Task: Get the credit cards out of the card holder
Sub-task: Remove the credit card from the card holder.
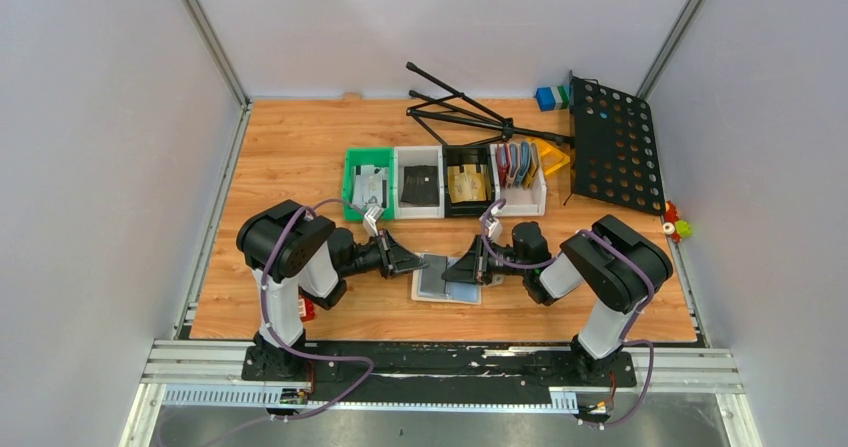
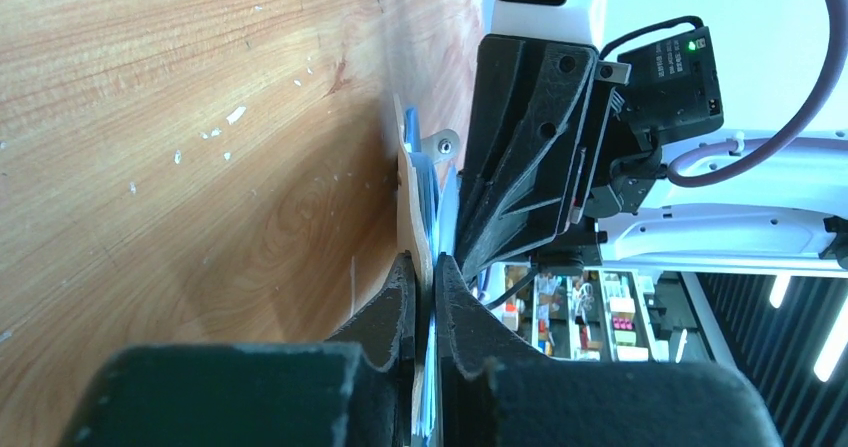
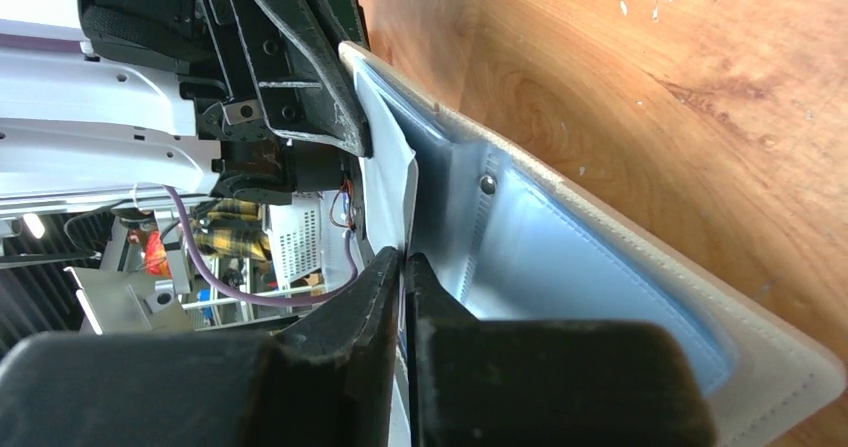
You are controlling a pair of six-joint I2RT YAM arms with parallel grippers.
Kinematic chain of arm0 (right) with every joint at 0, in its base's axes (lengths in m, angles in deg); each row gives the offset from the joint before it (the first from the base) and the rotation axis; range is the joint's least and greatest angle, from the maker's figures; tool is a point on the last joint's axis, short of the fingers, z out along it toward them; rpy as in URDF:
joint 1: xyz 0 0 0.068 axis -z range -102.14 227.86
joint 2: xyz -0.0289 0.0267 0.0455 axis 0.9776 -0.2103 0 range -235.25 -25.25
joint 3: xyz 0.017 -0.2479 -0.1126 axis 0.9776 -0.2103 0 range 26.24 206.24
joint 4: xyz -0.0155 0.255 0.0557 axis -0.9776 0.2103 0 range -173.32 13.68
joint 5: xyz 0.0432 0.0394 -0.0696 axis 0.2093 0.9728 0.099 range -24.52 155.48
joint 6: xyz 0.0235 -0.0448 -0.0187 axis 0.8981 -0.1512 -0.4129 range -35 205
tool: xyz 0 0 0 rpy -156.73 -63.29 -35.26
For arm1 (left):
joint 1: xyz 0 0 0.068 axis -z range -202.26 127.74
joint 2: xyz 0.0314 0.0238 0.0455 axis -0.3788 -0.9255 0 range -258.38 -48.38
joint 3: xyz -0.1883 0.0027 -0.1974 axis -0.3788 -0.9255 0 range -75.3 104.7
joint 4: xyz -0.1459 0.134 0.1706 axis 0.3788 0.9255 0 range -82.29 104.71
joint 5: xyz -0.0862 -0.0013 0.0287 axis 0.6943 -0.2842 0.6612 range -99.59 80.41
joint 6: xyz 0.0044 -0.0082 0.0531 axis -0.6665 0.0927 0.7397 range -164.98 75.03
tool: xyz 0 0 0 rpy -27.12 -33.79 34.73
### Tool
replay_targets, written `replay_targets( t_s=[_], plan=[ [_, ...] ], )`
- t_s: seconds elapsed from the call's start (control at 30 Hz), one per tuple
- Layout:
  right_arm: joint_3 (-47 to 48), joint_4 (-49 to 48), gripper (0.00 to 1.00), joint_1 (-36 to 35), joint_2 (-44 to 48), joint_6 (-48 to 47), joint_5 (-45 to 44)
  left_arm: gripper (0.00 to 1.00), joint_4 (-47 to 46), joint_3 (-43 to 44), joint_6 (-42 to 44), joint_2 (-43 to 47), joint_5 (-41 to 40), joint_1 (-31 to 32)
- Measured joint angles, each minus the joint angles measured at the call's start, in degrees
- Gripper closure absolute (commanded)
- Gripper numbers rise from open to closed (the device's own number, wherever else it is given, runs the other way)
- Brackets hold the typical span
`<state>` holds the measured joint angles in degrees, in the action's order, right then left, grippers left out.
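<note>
Arms: you have two, the left arm (image 1: 290, 252) and the right arm (image 1: 615, 262).
Grippers: two, the left gripper (image 1: 418, 264) and the right gripper (image 1: 451, 274).
Card holder (image 1: 445, 289): one.
Bins: you can count four in a row: green bin (image 1: 350, 172), white bin (image 1: 398, 182), black bin (image 1: 448, 157), second white bin (image 1: 541, 192).
Wallets (image 1: 517, 163): at least three in the second white bin; you cannot tell more.
Music stand (image 1: 612, 142): one.
Blocks at the table's far edge: two, blue block (image 1: 545, 97) and green block (image 1: 562, 95).

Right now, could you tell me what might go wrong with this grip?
1. The left gripper and right gripper pinch the left edge and a thin layer near the middle of the card holder; pulling apart could strain its seams.
2. The right one clamps a thin pale layer, no dark card visible, so a pull may drag the holder.
3. The grippers nearly meet; they may collide.
</note>
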<state>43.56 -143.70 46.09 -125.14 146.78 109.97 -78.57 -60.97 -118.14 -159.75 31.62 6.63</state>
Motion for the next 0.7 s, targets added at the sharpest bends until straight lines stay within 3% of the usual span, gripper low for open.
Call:
replay_targets(
  t_s=[0.1, 0.3, 0.7],
  plan=[
    [0.00, 0.04, 0.75, 0.00, -0.20, -0.20, 0.07, 0.82, 0.04, 0.00, -0.02, 0.00, 0.33, 0.00],
    [0.02, -1.49, 0.75, -0.02, -0.20, 0.13, 0.72, 0.80, 0.13, 0.02, -0.07, 0.00, 0.68, -0.04],
    [0.74, -1.46, 0.77, -0.46, -0.09, 0.83, 1.66, 0.90, 0.02, 0.11, -0.48, 0.02, 0.46, 0.09]
  ],
)
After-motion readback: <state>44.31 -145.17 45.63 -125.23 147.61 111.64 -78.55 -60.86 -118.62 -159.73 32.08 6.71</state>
